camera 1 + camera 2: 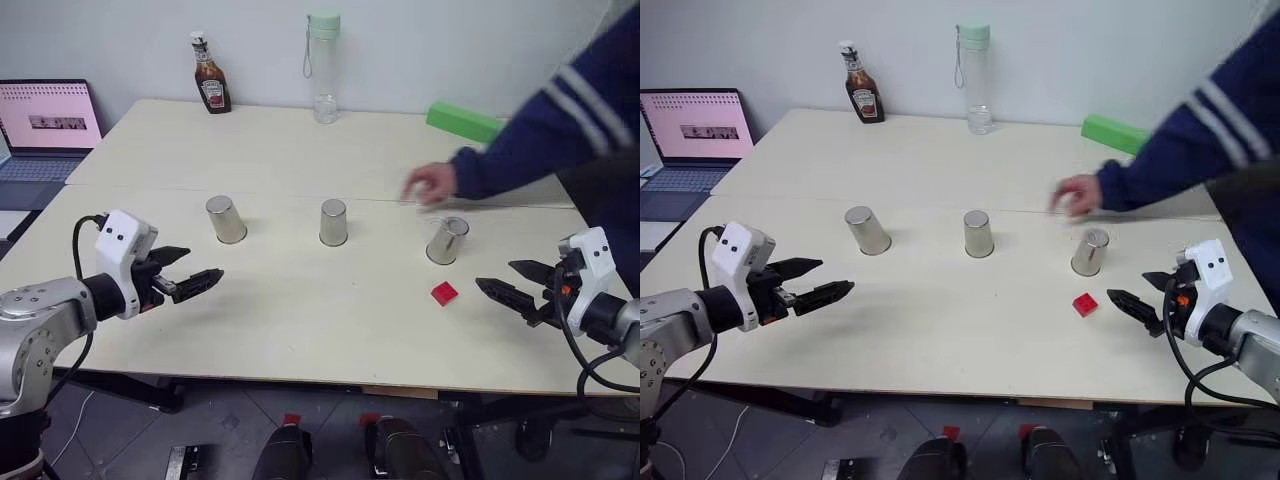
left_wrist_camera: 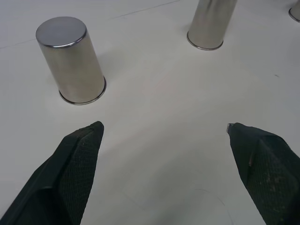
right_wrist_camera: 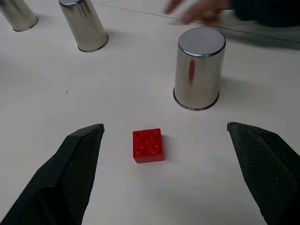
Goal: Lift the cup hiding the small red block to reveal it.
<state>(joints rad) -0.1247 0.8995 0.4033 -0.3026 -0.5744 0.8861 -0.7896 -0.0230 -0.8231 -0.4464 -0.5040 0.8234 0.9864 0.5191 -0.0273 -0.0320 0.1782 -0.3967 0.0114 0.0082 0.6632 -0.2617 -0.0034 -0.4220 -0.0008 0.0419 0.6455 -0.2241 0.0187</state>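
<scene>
Three steel cups stand upside down in a row on the table: left cup, middle cup, right cup. The small red block lies uncovered on the table just in front of the right cup. A person's hand hovers just behind that cup. My right gripper is open and hangs a little to the right of the red block, pointing at it. My left gripper is open with nothing in it, in front of the left cup.
At the back of the table stand a ketchup bottle and a clear water bottle, and a long green block lies at the back right. A laptop sits at the far left. The person's blue sleeve reaches in from the right.
</scene>
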